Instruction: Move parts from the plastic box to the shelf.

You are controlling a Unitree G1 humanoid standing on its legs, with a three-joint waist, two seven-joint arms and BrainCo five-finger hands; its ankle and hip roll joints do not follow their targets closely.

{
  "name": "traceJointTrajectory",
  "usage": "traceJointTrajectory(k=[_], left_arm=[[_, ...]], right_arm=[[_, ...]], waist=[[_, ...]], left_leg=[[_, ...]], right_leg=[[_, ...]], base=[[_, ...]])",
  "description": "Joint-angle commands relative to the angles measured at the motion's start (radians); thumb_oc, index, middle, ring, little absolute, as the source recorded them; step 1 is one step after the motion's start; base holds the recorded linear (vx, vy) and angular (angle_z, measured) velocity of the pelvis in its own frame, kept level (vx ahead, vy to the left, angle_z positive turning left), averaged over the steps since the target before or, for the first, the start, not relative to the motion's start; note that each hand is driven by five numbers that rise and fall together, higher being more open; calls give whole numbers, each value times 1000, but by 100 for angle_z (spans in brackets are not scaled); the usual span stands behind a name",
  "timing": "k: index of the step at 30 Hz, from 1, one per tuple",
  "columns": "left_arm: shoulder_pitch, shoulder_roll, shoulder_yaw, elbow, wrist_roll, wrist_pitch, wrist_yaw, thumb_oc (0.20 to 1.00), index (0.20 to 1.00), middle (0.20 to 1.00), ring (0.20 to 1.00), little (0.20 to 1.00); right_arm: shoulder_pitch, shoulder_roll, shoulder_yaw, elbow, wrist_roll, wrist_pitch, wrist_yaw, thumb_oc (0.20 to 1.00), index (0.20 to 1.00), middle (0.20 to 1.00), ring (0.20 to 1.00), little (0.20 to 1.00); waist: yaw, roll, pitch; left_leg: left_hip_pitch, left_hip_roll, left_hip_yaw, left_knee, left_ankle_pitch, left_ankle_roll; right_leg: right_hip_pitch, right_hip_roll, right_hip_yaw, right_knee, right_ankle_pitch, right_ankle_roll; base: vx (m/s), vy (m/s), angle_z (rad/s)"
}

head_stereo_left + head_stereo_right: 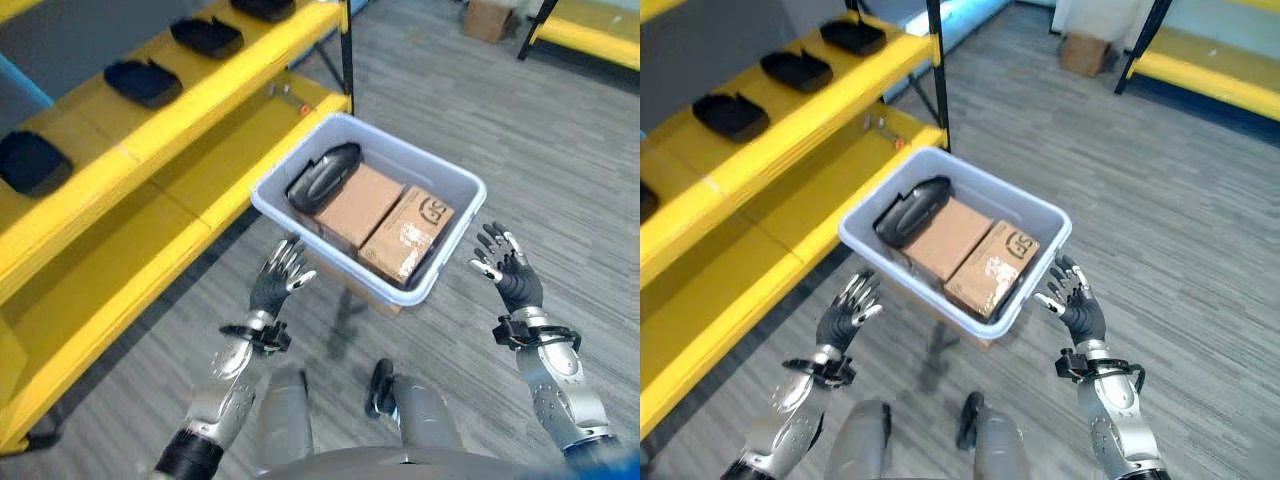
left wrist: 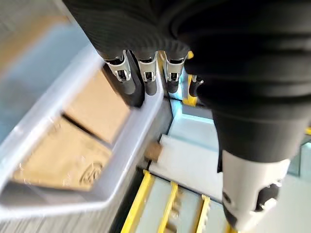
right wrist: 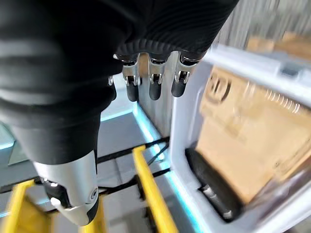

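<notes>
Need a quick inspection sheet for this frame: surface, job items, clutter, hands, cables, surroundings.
Surface: grey floor; yellow shelf on the robot's left.
Job's things: grey box holds one black part lying beside two cartons; four black parts sit in a row on the upper shelf board.
Clutter: small object with an orange-red end on the lower shelf board.
Hands: left hand and right hand open, either side of the box, holding nothing.
Cables: nothing seen.
Surroundings: second yellow shelf and a cardboard box on the floor beyond.
</notes>
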Motion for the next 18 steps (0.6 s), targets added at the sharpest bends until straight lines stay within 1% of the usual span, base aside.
traceJointTrajectory(k=[1, 2, 3, 4, 5, 6, 7, 8, 9, 10, 11, 12, 15, 17, 18], left_arm=[[57, 28, 45, -60, 6, -55, 23, 1000, 1000, 1000, 1000, 1000], [57, 28, 45, -60, 6, -55, 23, 1000, 1000, 1000, 1000, 1000], [57, 25, 54, -52, 6, -63, 29, 1000, 1000, 1000, 1000, 1000], [68, 19, 61, -50, -3, -70, 29, 1000, 1000, 1000, 1000, 1000], [56, 25, 56, -57, 5, -70, 26, 1000, 1000, 1000, 1000, 1000], [47, 33, 50, -57, 8, -71, 25, 1000, 1000, 1000, 1000, 1000], [41, 40, 52, -54, 10, -73, 28, 1000, 1000, 1000, 1000, 1000], [40, 50, 58, -54, 12, -76, 31, 1000, 1000, 1000, 1000, 1000], [40, 50, 58, -54, 12, -76, 31, 1000, 1000, 1000, 1000, 1000], [29, 65, 70, -53, 18, -80, 45, 1000, 1000, 1000, 1000, 1000], [27, 69, 75, -49, 19, -81, 50, 1000, 1000, 1000, 1000, 1000], [22, 79, 91, -44, 28, -84, 64, 1000, 1000, 1000, 1000, 1000], [18, 78, 94, -45, 33, -83, 68, 1000, 1000, 1000, 1000, 1000], [18, 74, 95, -50, 34, -80, 66, 1000, 1000, 1000, 1000, 1000], [18, 74, 95, -50, 34, -80, 66, 1000, 1000, 1000, 1000, 1000]], right_arm=[[-72, -42, 19, -38, 3, -62, -9, 1000, 1000, 1000, 1000, 1000], [-72, -42, 19, -38, 3, -62, -9, 1000, 1000, 1000, 1000, 1000], [-77, -35, 18, -32, -5, -60, -15, 1000, 1000, 1000, 1000, 1000], [-69, -18, 23, -44, 6, -56, -2, 1000, 1000, 1000, 1000, 1000], [-54, -12, 12, -59, 9, -53, 6, 1000, 1000, 1000, 1000, 1000], [-51, -6, 8, -56, 7, -50, 0, 1000, 1000, 1000, 1000, 1000], [-45, 5, 4, -56, 13, -46, -2, 1000, 1000, 1000, 1000, 1000], [-46, 13, 10, -55, 19, -42, -4, 1000, 1000, 1000, 1000, 1000], [-46, 13, 10, -55, 19, -42, -4, 1000, 1000, 1000, 1000, 1000], [-43, 33, 17, -51, 26, -41, -6, 1000, 1000, 1000, 1000, 1000], [-44, 38, 22, -47, 28, -37, -5, 1000, 1000, 1000, 1000, 1000], [-43, 48, 38, -53, 30, -30, 5, 1000, 1000, 1000, 1000, 1000], [-48, 47, 37, -50, 27, -27, 6, 1000, 1000, 1000, 1000, 1000], [-51, 46, 31, -53, 21, -28, 8, 1000, 1000, 1000, 1000, 1000], [-51, 46, 31, -53, 21, -28, 8, 1000, 1000, 1000, 1000, 1000]], waist=[[59, 43, 28], [59, 43, 28], [71, 56, 23], [78, 66, 10], [71, 53, 13], [67, 45, 19], [61, 38, 23], [62, 34, 24], [62, 34, 24], [59, 24, 20], [58, 22, 15], [52, 13, 1], [50, 4, -12], [46, -3, -26], [46, -3, -26]], left_leg=[[133, 195, -63, -331, 157, -20], [133, 195, -63, -331, 157, -20], [159, 234, -58, -406, 196, -57], [185, 206, -67, -352, 112, -45], [168, 167, -55, -287, 68, -49], [161, 141, -35, -250, 34, -39], [146, 117, -16, -199, 2, -34], [139, 109, -7, -176, -14, -31], [138, 109, -7, -176, -14, -31], [117, 87, 11, -130, -46, -22], [112, 81, 15, -118, -58, -16], [102, 64, 34, -99, -80, -5], [96, 54, 37, -85, -97, 4], [87, 43, 36, -58, -119, 14], [85, 43, 35, -56, -120, 15]], right_leg=[[107, -76, 139, -55, 47, 109], [107, -76, 139, -55, 47, 109], [119, -90, 166, -41, 32, 125], [112, -110, 194, -35, 36, 149], [124, -141, 212, -63, 62, 167], [147, -171, 214, -89, 81, 185], [158, -197, 216, -109, 99, 195], [158, -204, 222, -118, 107, 199], [158, -204, 222, -118, 107, 199], [168, -225, 228, -159, 129, 208], [170, -234, 227, -168, 139, 213], [174, -252, 227, -193, 169, 220], [178, -264, 223, -207, 186, 227], [182, -273, 223, -212, 197, 235], [182, -273, 222, -212, 197, 235]], base=[[270, 412, -120], [271, 363, -126], [242, 515, -137], [331, 719, -163], [215, 630, -200], [178, 449, -118], [96, 308, -79], [41, 172, -13], [52, 212, -18], [77, 201, -1], [164, 338, 8], [143, 206, 7], [95, 95, -2], [81, 65, -11], [72, 73, -8]])
